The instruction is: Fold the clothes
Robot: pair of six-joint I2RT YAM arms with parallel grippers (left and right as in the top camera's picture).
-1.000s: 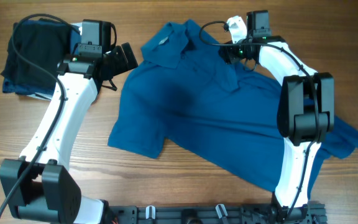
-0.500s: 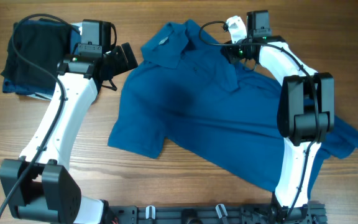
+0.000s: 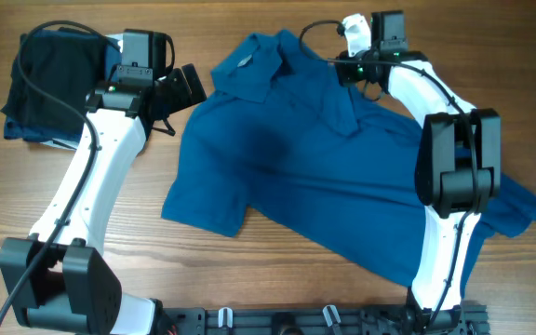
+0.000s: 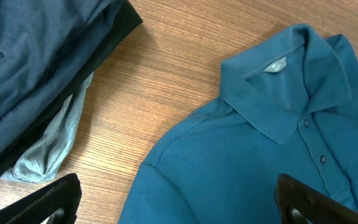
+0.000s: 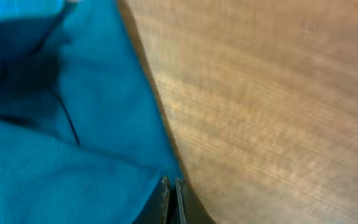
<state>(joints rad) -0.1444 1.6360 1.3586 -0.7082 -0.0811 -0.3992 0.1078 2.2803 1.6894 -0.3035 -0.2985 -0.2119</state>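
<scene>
The big blue shirt [image 3: 296, 158] lies spread out and crumpled on the wooden surface [image 3: 249, 279], with its collar at the far side. The right pincer [image 5: 171, 199] is squeezed together right at the shirt's edge. I cannot tell if it has any cloth. The left pincer [image 3: 189, 86] hangs wide apart beside the collar, near a pile of folded clothes [image 3: 49, 84].

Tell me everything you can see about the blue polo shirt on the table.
The blue polo shirt is medium blue, of soft knit-looking fabric, with short sleeves, a collar and a buttoned placket. It lies front up, spread but rumpled, unfolded, on the wooden table, collar toward the far edge. The right gripper is shut on its far edge.
</scene>
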